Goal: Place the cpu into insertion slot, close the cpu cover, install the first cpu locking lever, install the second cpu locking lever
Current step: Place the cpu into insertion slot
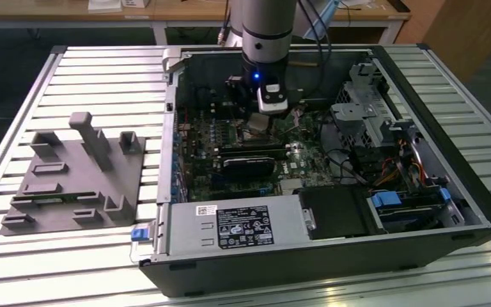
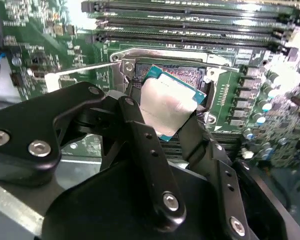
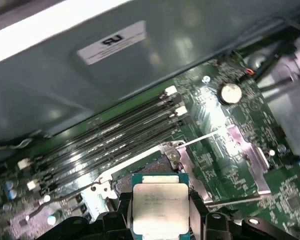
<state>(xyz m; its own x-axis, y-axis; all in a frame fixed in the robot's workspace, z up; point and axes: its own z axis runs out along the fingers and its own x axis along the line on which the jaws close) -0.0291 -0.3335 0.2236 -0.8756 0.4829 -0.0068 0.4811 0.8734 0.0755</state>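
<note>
My end effector [image 2: 166, 117] is pressed onto the cpu [image 2: 162, 102]: one black finger [image 2: 140, 130] is at one edge of the chip and the other finger is at the opposite edge, so the chip is pinched between them. In the first wrist view the cpu [image 3: 160, 207] shows its silvery-grey top and a thin green border. It sits between my two fingertips, just in front of the insertion slot [image 3: 149, 170].

In the second wrist view the chip hangs directly over the insertion slot [image 2: 180, 75] and is tilted against the socket frame. I cannot tell if its lower corner already touches the socket. The dark centre of the slot is partly visible behind the chip.

The cpu cover [image 3: 240, 142] is folded open and lies beside the slot on the green board. A thin locking lever [image 2: 85, 69] sticks out from the socket frame and is not latched. The long black memory slots [image 2: 190, 20] run near the socket, on its far side from my fingers.

In the exterior view my arm reaches down into the open computer case [image 1: 331, 256], which lies on the slatted desk [image 1: 100, 70]. A grey fixture [image 1: 75, 182] stands well apart from it, on the exterior view's left.
</note>
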